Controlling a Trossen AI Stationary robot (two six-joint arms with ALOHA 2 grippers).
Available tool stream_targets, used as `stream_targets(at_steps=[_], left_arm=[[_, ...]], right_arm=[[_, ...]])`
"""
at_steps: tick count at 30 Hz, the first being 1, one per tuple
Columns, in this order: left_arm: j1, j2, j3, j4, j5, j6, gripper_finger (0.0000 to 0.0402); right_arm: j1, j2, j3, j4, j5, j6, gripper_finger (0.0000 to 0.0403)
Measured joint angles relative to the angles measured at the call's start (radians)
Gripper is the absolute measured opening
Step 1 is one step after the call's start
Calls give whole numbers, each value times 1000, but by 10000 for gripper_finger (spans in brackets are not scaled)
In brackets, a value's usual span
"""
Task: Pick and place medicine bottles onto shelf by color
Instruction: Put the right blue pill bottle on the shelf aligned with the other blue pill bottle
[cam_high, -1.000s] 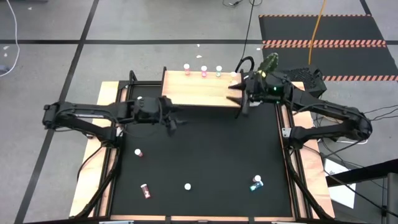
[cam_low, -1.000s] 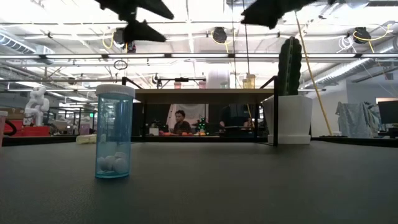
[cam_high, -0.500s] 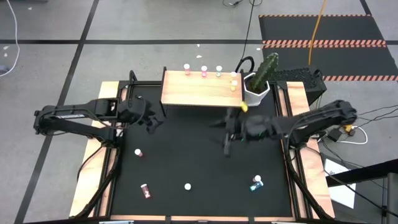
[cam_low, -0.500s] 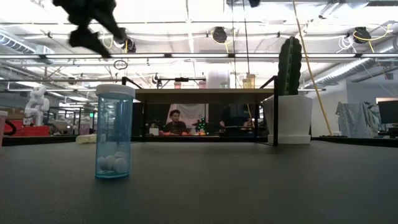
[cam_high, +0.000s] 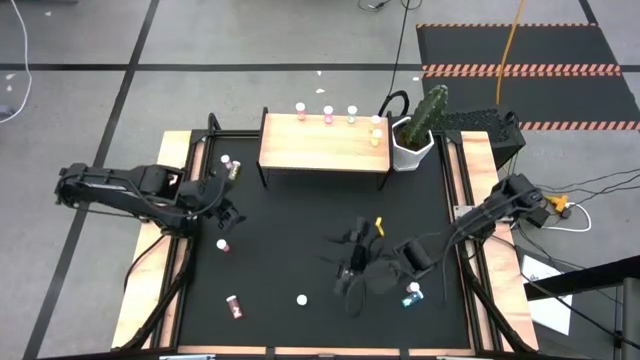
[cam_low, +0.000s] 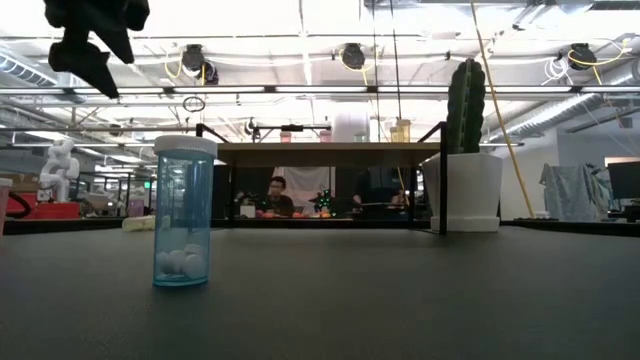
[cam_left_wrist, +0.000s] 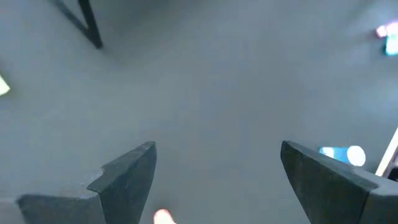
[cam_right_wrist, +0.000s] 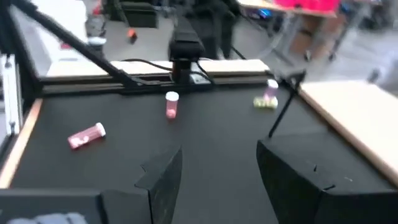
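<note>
Medicine bottles lie scattered on your black counter: from above, going left to right, you see a pink bottle upright just beside the left gripper, a pink one on its side near the front, a white-capped one, and a teal bottle just beside the right arm. The shelf at the back carries a row of bottles along its far edge. The left gripper's jaws stand wide with nothing between them. The right gripper hangs mid-counter, jaws apart and empty. Only the low view shows you white pills inside the white-capped bottle.
</note>
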Motion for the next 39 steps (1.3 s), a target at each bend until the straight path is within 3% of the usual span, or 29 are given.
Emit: stream_targets(at_steps=[7,11,15,19,24,27,32,39], left_arm=[[-141,0,0,63,-167,-72,344],[-181,0,0,8,-292,-142,344],[-186,0,0,-102,-297,-228,344],[-185,0,0,-186,-294,-285,344],[-207,11,0,-95,-260,-194,344],[-253,35,0,-17,-256,-164,344],[-345,102,0,48,-256,-241,344],[-464,247,0,49,-257,-328,344]], right_arm=[[47,-1,-38,-101,27,257,201],[45,-3,-116,-122,24,430,201],[49,-12,-129,-98,10,583,201],[49,-13,-130,-95,-74,588,201],[49,-14,-130,23,-162,507,192],[45,-14,-130,46,-166,595,181],[39,-44,-131,-75,-167,759,162],[84,-194,-131,-477,-135,1039,127]])
